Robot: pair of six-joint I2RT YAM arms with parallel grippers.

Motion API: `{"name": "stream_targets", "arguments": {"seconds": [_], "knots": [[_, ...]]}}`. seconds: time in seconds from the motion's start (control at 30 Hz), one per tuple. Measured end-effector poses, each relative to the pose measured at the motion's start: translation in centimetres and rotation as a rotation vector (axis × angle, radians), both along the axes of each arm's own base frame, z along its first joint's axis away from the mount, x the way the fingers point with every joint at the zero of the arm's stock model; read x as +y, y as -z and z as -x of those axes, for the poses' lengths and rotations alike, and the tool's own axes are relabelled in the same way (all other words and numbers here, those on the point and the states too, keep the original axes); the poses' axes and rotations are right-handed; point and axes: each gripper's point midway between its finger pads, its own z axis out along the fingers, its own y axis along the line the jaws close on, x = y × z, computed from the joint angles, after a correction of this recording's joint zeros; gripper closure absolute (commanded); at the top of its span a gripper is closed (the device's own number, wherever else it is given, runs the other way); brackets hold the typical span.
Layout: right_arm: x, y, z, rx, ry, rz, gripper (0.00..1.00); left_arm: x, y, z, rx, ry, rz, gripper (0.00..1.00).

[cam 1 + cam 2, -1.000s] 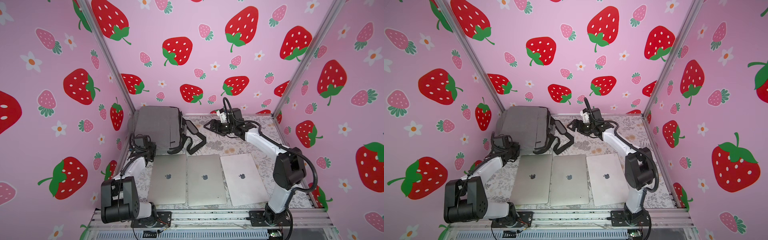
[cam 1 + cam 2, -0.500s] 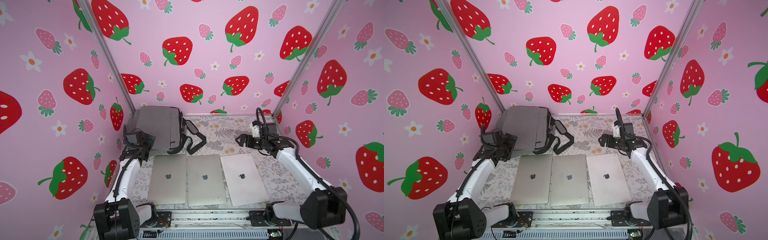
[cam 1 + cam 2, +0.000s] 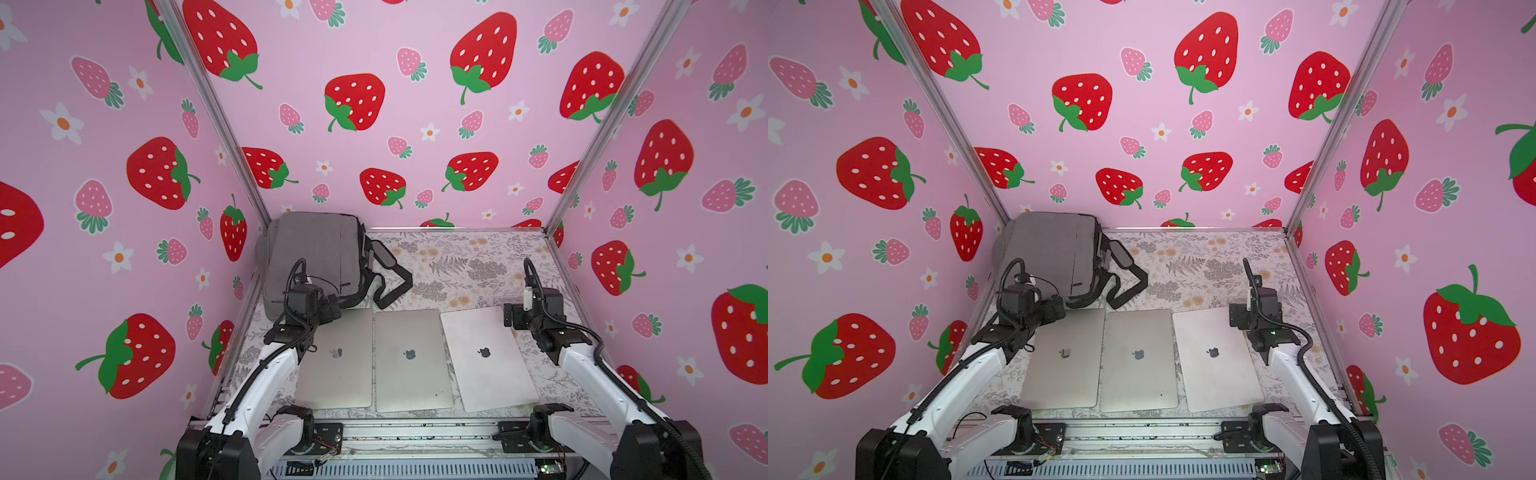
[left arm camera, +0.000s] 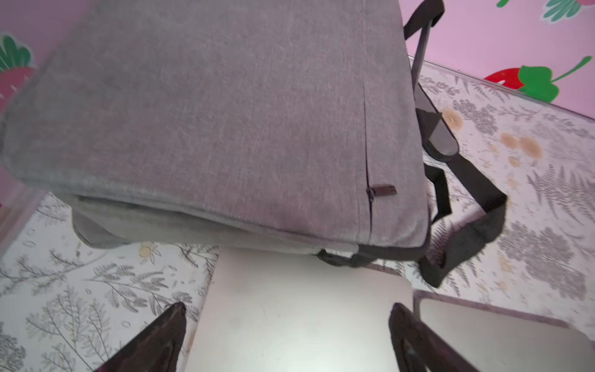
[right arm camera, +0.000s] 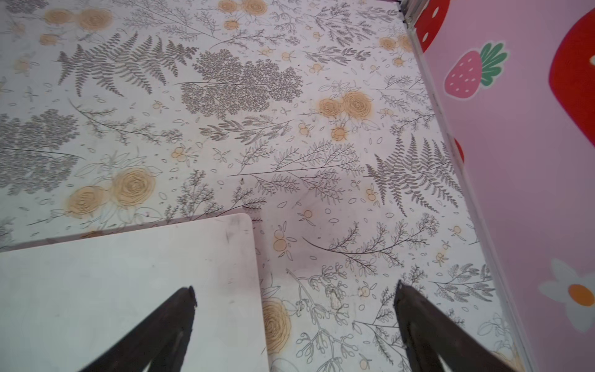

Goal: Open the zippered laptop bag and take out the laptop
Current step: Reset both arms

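The grey zippered laptop bag (image 3: pixel 316 253) (image 3: pixel 1050 249) lies flat in the back left corner, its black strap (image 3: pixel 390 274) trailing to the right. A small dark zipper pull (image 4: pixel 381 190) sits near its front edge. Three closed silver laptops lie in a row in front of it: left (image 3: pixel 336 357), middle (image 3: pixel 409 357), right (image 3: pixel 484 357). My left gripper (image 3: pixel 332 309) (image 4: pixel 288 306) hangs open over the left laptop's (image 4: pixel 289 322) far edge, just short of the bag (image 4: pixel 225 112). My right gripper (image 3: pixel 509 316) (image 5: pixel 295 286) is open over the right laptop's (image 5: pixel 128 290) far right corner.
The floral table (image 3: pixel 465 266) is walled by pink strawberry panels on three sides, with a metal rail (image 3: pixel 415 432) along the front. The right wall (image 5: pixel 515 161) stands close beside my right gripper. The bag's shoulder pad (image 4: pixel 438 135) lies beside the strap.
My right arm swung from beside the strap at the back to the right laptop's corner. My left gripper let go at the bag's front left corner, opened and shifted right over the left laptop.
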Motion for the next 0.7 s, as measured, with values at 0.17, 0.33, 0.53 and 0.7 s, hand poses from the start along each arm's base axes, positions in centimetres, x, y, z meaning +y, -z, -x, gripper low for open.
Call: {"name": "stream_targets", "arguments": {"seconds": [0.17, 0.33, 0.53, 0.7], "knots": [[-1.4, 1.4, -0.7, -0.038, 0.037, 0.047, 0.01, 0.4, 2.2, -0.9, -0.027, 0.043, -0.102, 0.01], [-1.5, 2.8, -1.8, -0.059, 0.036, 0.053, 0.00, 0.5, 4.7, -1.4, -0.019, 0.077, -0.151, 0.01], [-1.4, 3.7, -2.9, -0.068, 0.017, 0.058, 0.00, 1.5, 5.7, -2.5, -0.035, 0.078, -0.120, 0.01], [-1.3, 2.8, -3.7, -0.115, 0.000, 0.038, 0.00, 1.5, 6.8, -3.2, -0.027, 0.111, -0.096, 0.01]]}}
